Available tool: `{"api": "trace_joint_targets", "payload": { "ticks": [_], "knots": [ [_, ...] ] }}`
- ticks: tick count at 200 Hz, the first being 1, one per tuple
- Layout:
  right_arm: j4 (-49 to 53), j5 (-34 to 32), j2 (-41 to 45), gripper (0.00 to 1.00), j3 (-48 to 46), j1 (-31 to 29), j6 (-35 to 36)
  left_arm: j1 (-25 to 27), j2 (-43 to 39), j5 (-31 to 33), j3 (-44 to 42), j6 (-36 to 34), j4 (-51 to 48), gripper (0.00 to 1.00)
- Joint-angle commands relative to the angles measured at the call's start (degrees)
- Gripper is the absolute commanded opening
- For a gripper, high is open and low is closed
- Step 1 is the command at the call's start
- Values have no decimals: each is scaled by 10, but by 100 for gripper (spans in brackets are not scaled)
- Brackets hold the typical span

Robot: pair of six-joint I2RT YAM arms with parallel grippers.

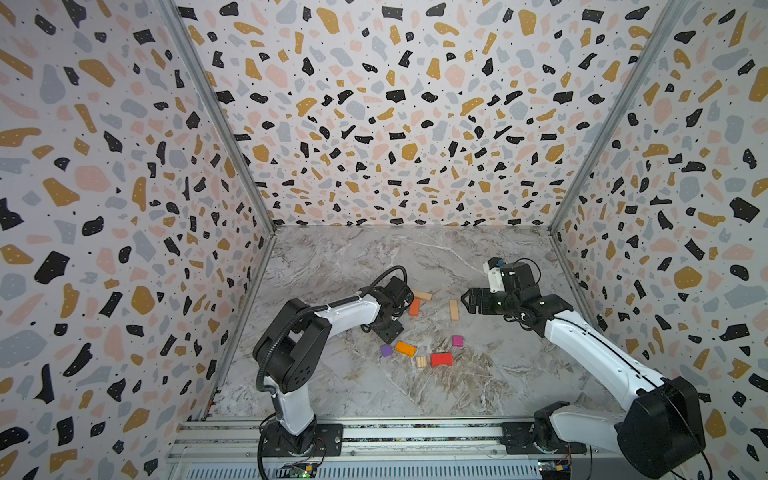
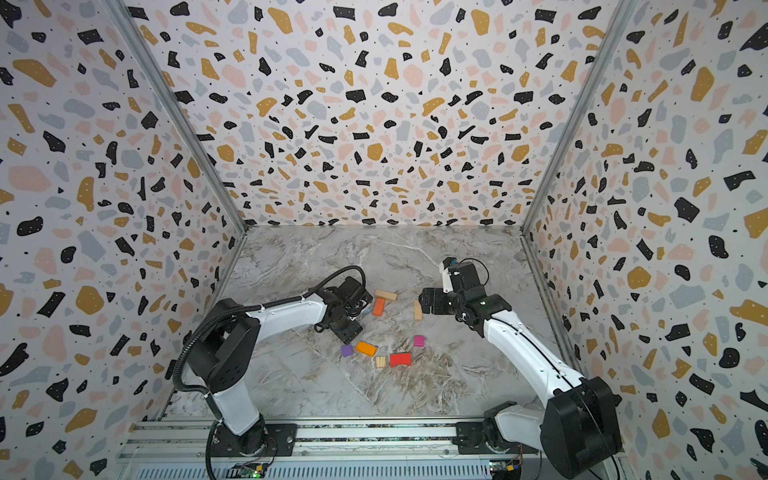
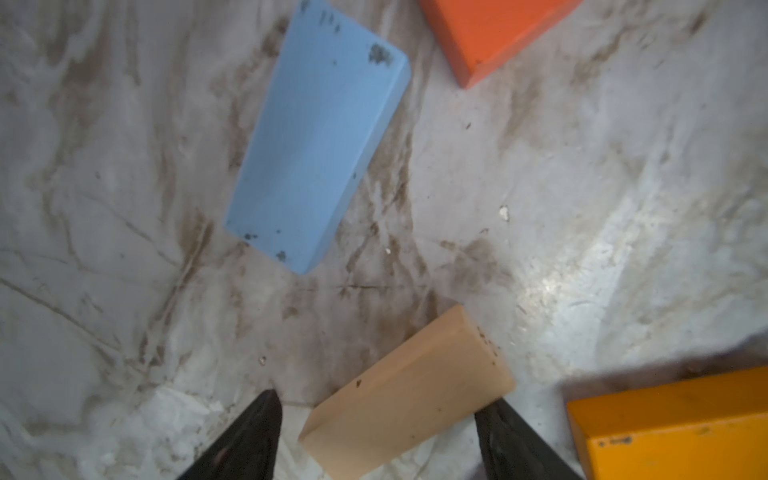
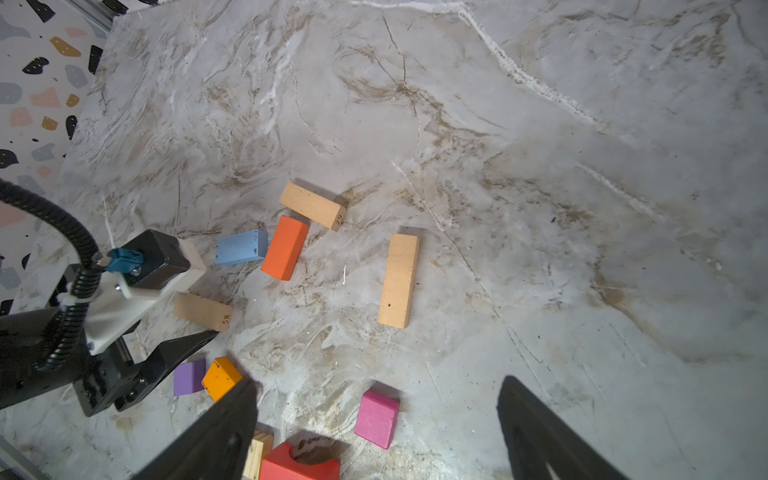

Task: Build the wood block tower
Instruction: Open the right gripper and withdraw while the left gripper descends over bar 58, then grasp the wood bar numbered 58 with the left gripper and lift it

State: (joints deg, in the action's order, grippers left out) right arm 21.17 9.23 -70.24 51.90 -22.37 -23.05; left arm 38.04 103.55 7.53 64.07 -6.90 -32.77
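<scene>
Nothing is standing yet (blocks (image 1: 441,359) lying loose); left gripper (image 3: 380,401) is straddling a tan block (image 3: 415,374), jaws apart; right gripper (image 4: 380,381) is gaping empty.

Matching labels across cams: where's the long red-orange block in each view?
Top view: red-orange block lies mid-table, just right of the left arm.
Top view: same spot.
Left wrist: cropped at the picture's top edge.
Right wrist: left of centre, beside the blue block, point.
Shared landmark: yellow-orange block, visible in all four.
</scene>
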Motion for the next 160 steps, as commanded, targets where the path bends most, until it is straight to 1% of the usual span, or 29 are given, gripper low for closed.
{"api": "trace_joint_targets", "payload": {
  "ticks": [1, 19, 58, 86, 127, 140, 160],
  "knots": [
    [12, -1, 24, 92, -4, 4, 2, 3, 13, -12, 13, -5, -12, 72],
    [10, -3, 27, 91, -10, 6, 1, 3, 18, -22, 17, -3, -17, 66],
    [13, -2, 31, 91, -12, 8, 1, 3, 17, -22, 19, 15, -29, 50],
    [17, -4, 37, 91, -14, 9, 1, 3, 13, -32, 16, 34, -30, 41],
    [19, -3, 45, 91, -22, 10, -2, 3, 11, -44, 12, 61, -24, 35],
    [18, -3, 47, 91, -23, 10, -3, 2, 11, -49, 10, 70, -19, 31],
    [19, -3, 48, 91, -25, 10, -3, 1, 16, -50, 9, 79, -17, 30]
  ]
}}
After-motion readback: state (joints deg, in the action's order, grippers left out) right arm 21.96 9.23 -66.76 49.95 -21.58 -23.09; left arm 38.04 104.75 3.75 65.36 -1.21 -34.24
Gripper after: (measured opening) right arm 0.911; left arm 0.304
